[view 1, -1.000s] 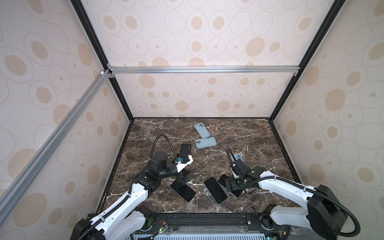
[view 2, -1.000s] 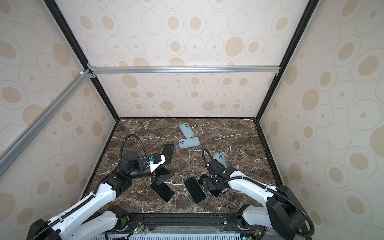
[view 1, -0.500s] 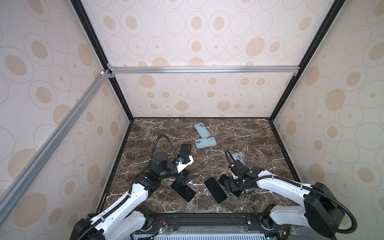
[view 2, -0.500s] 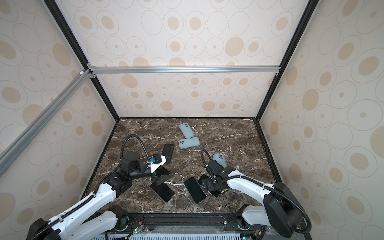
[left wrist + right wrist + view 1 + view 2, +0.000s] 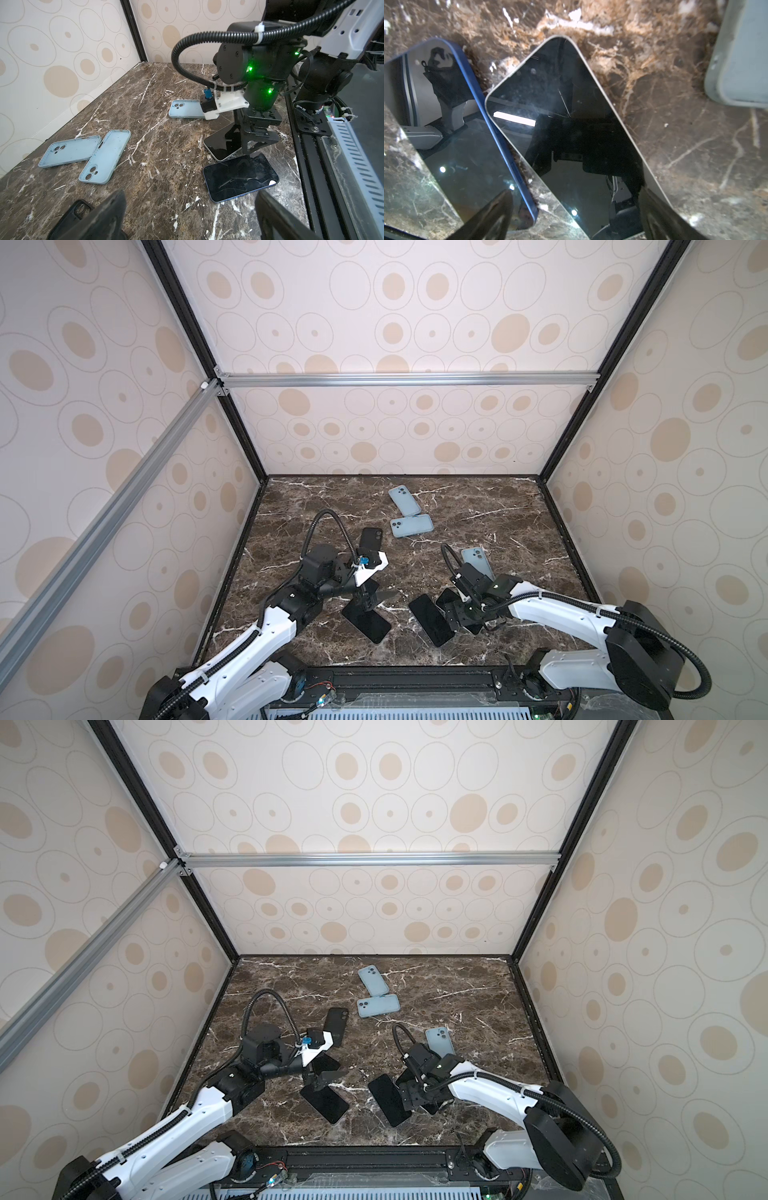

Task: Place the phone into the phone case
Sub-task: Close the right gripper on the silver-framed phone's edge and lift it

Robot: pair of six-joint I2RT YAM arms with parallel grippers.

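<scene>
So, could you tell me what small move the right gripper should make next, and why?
Probably lower and close on the silver-edged phone: the right gripper hangs open right over its end, holding nothing; mind the blue-edged phone lying close beside.

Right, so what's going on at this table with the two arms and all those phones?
Two robot arms are working at fitting a phone into a case, and nothing is held yet. The right gripper is open, low over a silver-edged phone that lies screen up beside a blue-edged phone. The left gripper is open too, above a third phone. A light blue case lies by the right arm and a black case by the left, on the marble table.
</scene>
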